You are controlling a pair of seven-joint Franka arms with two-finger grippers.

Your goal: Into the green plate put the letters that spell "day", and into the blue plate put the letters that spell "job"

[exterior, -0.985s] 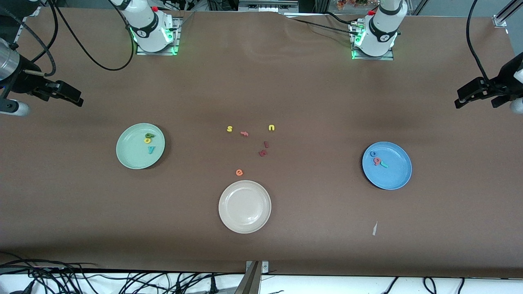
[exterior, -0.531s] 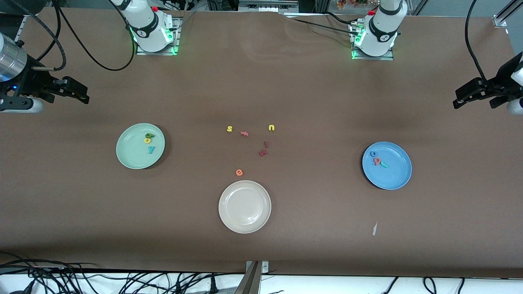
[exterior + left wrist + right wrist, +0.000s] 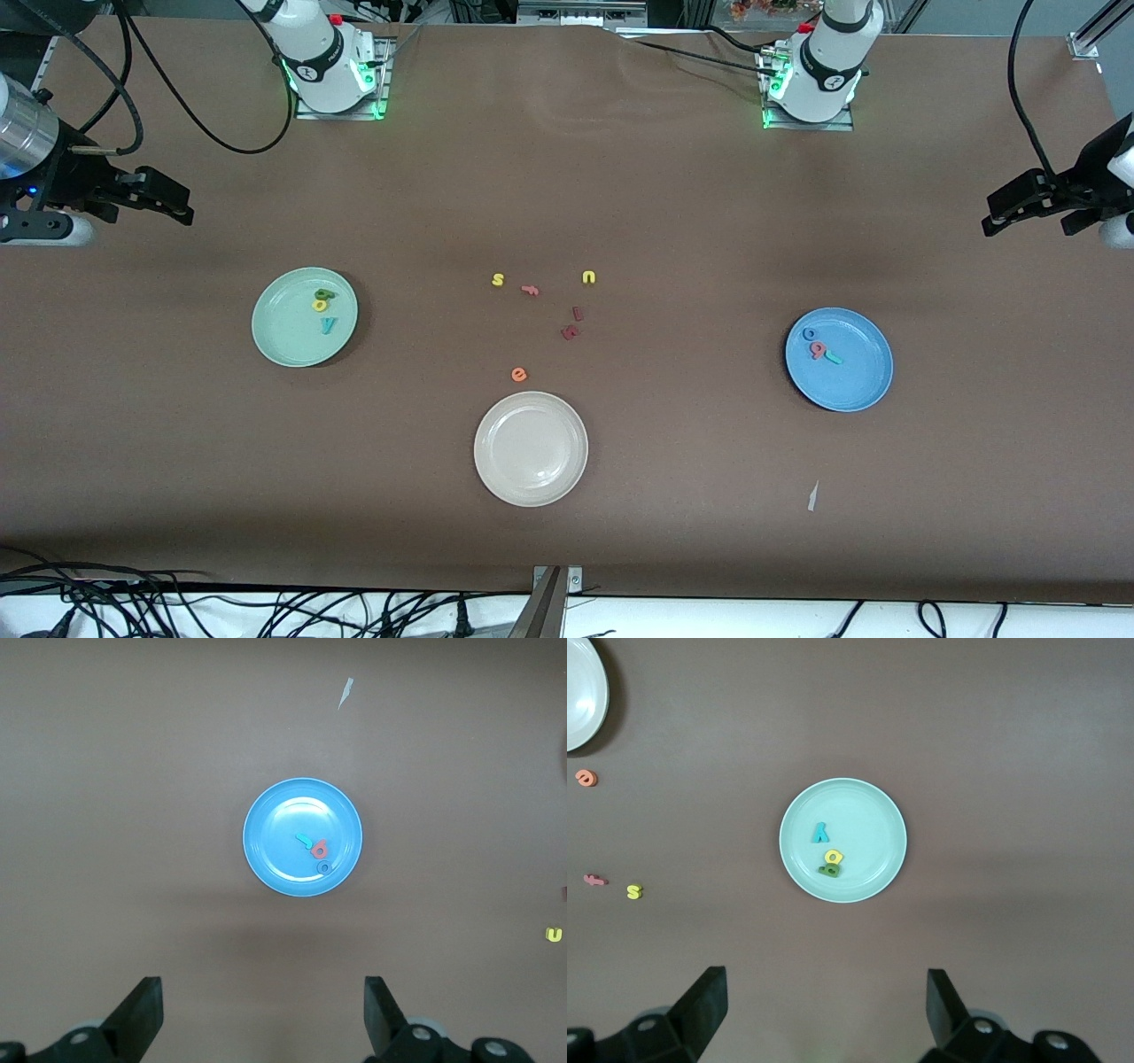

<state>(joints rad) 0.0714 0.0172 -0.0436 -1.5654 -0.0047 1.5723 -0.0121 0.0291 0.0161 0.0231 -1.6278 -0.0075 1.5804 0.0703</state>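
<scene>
The green plate [image 3: 283, 332] lies toward the right arm's end of the table and holds the dark green "d", yellow "a" and teal "y" [image 3: 329, 324]. The blue plate [image 3: 855, 381] lies toward the left arm's end with the blue "o" [image 3: 809, 334], pinkish-red "b" [image 3: 818, 350] and teal "j" [image 3: 833, 358] in it. My right gripper [image 3: 182, 206] hangs open and empty over bare table near the green plate [image 3: 868, 815]. My left gripper [image 3: 990, 215] hangs open and empty near the blue plate [image 3: 275, 828].
A beige plate [image 3: 505, 478] sits mid-table, nearest the front camera. Loose letters lie above it: orange "e" [image 3: 519, 374], yellow "s" [image 3: 498, 280], red "f" [image 3: 530, 289], yellow "u" [image 3: 589, 277] and two dark red pieces [image 3: 570, 332]. A white scrap [image 3: 811, 496] lies near the blue plate.
A second ago the right gripper sat slightly lower in the front view; it has shifted toward the bases and now holds still. The left gripper barely moved. Letters and plates are unchanged.
</scene>
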